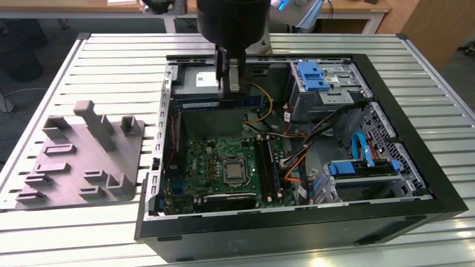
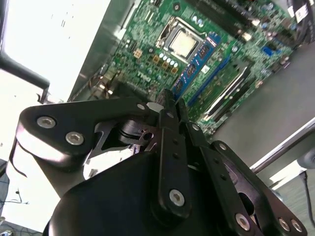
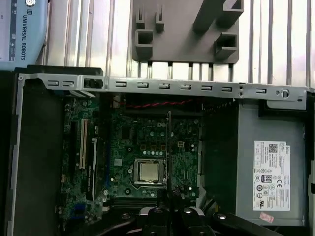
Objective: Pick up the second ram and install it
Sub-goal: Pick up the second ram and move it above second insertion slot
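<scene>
Exterior view: the gripper (image 1: 230,86) is clamped on the ram (image 1: 215,103), holding it level by its upper edge above the case (image 1: 297,233), likely to keep the contact edge free for a slot. 1 stick (image 2: 197,61) already sits in the board (image 2: 145,73). The ram's contacts are too dark to make out.

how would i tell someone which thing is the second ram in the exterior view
Find the open black computer case, then the silver power-supply box at its far end. The second ram is the long, thin, dark blue strip held level by the hand along that box's near edge, not seated on the green board like the black slots.
</scene>
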Motion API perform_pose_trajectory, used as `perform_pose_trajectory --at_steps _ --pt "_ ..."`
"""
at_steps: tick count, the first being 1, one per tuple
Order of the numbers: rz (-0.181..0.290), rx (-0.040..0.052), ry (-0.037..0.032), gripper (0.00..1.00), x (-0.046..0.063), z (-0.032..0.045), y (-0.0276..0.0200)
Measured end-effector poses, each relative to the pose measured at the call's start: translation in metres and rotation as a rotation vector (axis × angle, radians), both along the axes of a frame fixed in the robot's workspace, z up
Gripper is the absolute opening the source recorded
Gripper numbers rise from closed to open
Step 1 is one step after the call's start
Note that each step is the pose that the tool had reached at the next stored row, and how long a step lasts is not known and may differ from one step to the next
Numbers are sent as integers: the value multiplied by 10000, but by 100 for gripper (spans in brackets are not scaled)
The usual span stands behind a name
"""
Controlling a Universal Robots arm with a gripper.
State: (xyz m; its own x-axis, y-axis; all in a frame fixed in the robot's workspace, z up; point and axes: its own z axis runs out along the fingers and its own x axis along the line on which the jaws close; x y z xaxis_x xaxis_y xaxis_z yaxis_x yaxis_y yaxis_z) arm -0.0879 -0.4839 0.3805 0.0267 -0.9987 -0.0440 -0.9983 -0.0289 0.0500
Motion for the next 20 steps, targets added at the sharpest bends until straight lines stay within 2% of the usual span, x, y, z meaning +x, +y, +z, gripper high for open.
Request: perform_pose_trajectory --at_steps 12,20 --pt "0 -1 71 14 291 -90 -1" --pt "1 0 77 14 356 -148 -44"
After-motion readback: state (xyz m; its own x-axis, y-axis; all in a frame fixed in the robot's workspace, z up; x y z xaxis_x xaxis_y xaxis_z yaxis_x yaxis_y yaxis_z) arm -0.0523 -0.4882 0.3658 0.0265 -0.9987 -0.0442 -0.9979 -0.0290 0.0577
